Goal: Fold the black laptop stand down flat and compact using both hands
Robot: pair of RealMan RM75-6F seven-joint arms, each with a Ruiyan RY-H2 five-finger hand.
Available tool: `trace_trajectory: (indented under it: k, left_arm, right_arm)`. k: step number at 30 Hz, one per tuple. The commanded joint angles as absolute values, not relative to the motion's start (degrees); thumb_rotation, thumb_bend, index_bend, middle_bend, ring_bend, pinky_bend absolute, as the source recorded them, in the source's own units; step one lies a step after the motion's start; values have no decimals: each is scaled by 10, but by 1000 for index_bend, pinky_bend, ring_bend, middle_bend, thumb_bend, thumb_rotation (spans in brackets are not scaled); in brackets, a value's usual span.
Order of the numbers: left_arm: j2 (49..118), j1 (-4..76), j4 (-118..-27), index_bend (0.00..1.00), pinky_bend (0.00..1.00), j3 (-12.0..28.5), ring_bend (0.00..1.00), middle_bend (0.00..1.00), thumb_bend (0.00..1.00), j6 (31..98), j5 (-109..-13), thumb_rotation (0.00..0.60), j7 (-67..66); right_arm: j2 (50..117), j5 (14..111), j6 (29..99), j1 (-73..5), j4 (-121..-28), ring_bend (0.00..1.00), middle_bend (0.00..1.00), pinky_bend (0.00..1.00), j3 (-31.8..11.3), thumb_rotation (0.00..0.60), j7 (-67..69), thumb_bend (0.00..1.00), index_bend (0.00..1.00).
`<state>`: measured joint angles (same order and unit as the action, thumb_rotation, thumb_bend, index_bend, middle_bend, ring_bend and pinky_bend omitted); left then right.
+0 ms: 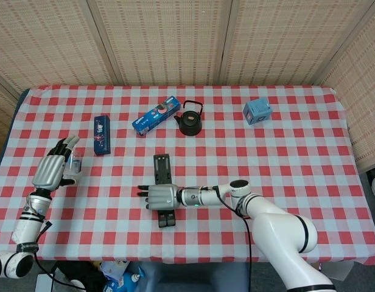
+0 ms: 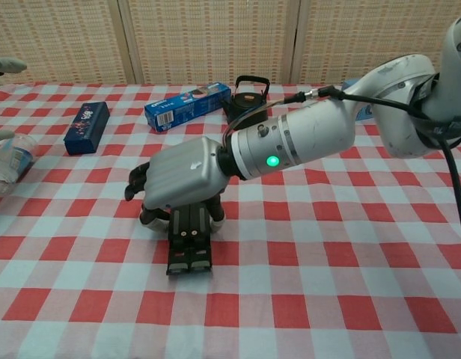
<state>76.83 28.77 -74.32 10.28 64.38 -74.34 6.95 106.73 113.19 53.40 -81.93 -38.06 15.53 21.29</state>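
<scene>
Checked tablecloth (image 1: 297, 152), red and white, before woven screens.
Left hand (image 1: 52, 170), fingers apart, by a small bottle (image 1: 76, 163); right hand (image 1: 160, 196) rests palm-down, fingers spread, on the folded black laptop stand (image 1: 164, 190) near the front edge.

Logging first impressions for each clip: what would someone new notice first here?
The right hand draws the eye, lying palm down on the black laptop stand, whose two legs lie side by side near the table's front edge. Next comes the left hand at the far left beside a clear plastic bottle. Behind the stand, a black kettle sits on the red checked tablecloth.
</scene>
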Motion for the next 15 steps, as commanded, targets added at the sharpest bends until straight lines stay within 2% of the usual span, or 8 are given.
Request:
trace_trajectory:
  k: [1,5,7,8,10,12,15]
  left_arm:
    - [769,288,-743,0,182,102,0,0,259,644,-744,600,69]
    - [769,288,-743,0,182,103,0,0,258,643,-745,600,69]
    - [768,289,-743,0,182,103,0,0,258,643,-745,600,68]
    - [768,289,-744,0,182,103,0,0,259,643,-745,600,68]
    - [768,289,-745,0,182,103,0,0,259,643,-745,600,66]
    - [766,289,-747,0,182,102,0,0,259,642,-746,600,65]
    - [765,289,-749,0,182,102,0,0,258,642,-746,600,62]
  right_arm:
    - [1071,1130,544,-813,-372,125,473,114,155,600,218,50,436]
    - [1075,1129,552,-807,-363,152,504,133,154,600,221,56,476]
    - [1073,1129,547,-809,-364,153,476,133,157,600,223,57,474]
    - [1071,1129,544,-810,-367,146,432,133,157,600,222,57,442]
    - [1067,1124,536,-811,-377,89,298,125,155,600,221,53,268]
    - [1062,1116,530,-810,-391,12,142,92,147,600,215,35,40]
    - [1051,1104,522,-807,-414,0,32,51,138,600,199,14,0]
